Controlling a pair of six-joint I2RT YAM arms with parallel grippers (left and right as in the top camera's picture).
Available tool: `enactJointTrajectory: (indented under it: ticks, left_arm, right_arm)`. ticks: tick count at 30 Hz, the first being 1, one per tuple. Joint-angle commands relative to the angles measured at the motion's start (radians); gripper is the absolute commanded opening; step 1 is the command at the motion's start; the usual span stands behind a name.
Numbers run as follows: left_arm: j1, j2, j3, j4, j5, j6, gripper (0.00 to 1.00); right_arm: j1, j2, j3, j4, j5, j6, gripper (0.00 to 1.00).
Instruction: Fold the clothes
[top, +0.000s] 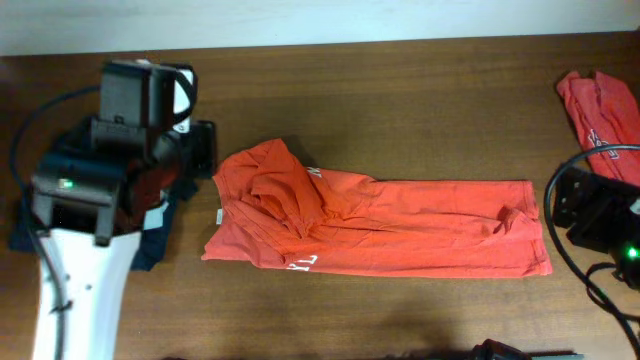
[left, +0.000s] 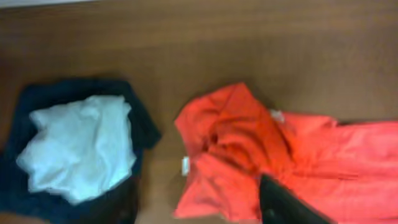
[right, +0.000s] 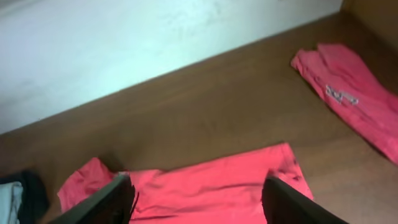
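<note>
One of the clothes, an orange-red T-shirt (top: 390, 225), lies across the middle of the table as a long folded strip. Its left end is bunched up, and white print shows at the front edge. In the left wrist view the bunched end (left: 249, 149) lies just ahead of my left gripper (left: 199, 211). That gripper is open above the table with nothing in it, and its right finger (left: 283, 205) is over the cloth. My right gripper (right: 199, 202) hovers open over the shirt's right end (right: 249, 180), holding nothing. A second orange-red shirt (top: 600, 110) lies at the far right.
A white cloth (left: 81, 146) sits on a dark blue cloth (left: 140, 124) at the left, under my left arm (top: 90, 200). Black cables (top: 560, 250) trail by the right arm's base. A light wall (right: 124, 43) borders the table's far edge.
</note>
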Motion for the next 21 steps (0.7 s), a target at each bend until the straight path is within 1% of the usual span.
enactJointTrajectory:
  ticks: [1, 3, 5, 7, 10, 14, 16, 17, 19, 20, 21]
  left_arm:
    - [0.0, 0.096, -0.268, 0.166, 0.116, 0.02, 0.76]
    - [0.0, 0.133, -0.378, 0.292, 0.196, 0.055, 0.78]
    - [0.0, 0.187, -0.44, 0.397, 0.241, 0.074, 0.77]
    - [-0.001, 0.252, -0.454, 0.465, 0.249, 0.077, 0.79]
    - [-0.001, 0.361, -0.453, 0.568, 0.27, 0.141, 0.8]
    - [0.002, 0.478, -0.453, 0.636, 0.271, 0.156, 0.79]
    - [0.002, 0.527, -0.453, 0.639, 0.272, 0.156, 0.73]
    - [0.002, 0.545, -0.453, 0.637, 0.278, 0.156, 0.68]
    - [0.002, 0.573, -0.453, 0.623, 0.285, 0.156, 0.52]
    - [0.002, 0.583, -0.453, 0.612, 0.285, 0.156, 0.46]
    - [0.002, 0.586, -0.453, 0.605, 0.285, 0.156, 0.43]
  right_arm:
    - [-0.002, 0.032, -0.057, 0.001, 0.016, 0.008, 0.71]
    - [-0.002, 0.05, -0.077, -0.002, 0.016, 0.007, 0.71]
    - [-0.002, 0.066, -0.088, -0.007, 0.016, 0.007, 0.72]
    - [-0.002, 0.083, -0.09, -0.022, 0.016, 0.007, 0.72]
    - [-0.002, 0.106, -0.09, -0.042, 0.016, 0.007, 0.72]
    - [-0.002, 0.129, -0.09, -0.059, 0.016, 0.007, 0.72]
    - [-0.002, 0.137, -0.09, -0.07, 0.016, 0.007, 0.72]
    - [-0.002, 0.138, -0.09, -0.076, 0.016, 0.007, 0.72]
    - [-0.002, 0.142, -0.09, -0.082, 0.017, 0.007, 0.72]
    - [-0.002, 0.142, -0.091, -0.083, 0.017, 0.007, 0.72]
    - [-0.002, 0.143, -0.091, -0.083, 0.017, 0.007, 0.72]
